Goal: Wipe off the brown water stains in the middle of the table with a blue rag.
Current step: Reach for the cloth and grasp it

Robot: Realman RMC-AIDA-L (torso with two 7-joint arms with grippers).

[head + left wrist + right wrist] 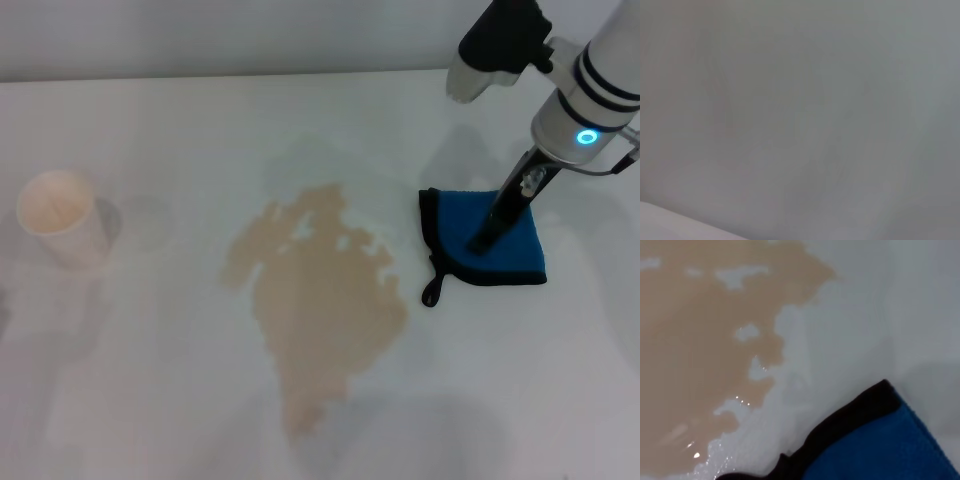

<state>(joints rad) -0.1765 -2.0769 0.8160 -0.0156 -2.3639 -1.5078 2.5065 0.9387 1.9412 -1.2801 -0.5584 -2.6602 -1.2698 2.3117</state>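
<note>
Head view, for your record: broad white glossy table (pixel 150 400); pale tan ragged brown water stains (pixel 320 300) at its middle; small square blue rag (pixel 485 238) with black trim just right of them, right gripper (pixel 484 240) just over it, finger opening indiscernible; white paper cup (pixel 62 218) far left. Left wrist view: featureless grey. Right wrist view: stain (pixel 695 360) beside rag corner (pixel 880 445), apart.

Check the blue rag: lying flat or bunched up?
Flat: the blue rag lies spread on the table, with the right gripper just over it.

Soft even light, hazy throughout; specular glints on the brown water stains (pixel 695 390).
</note>
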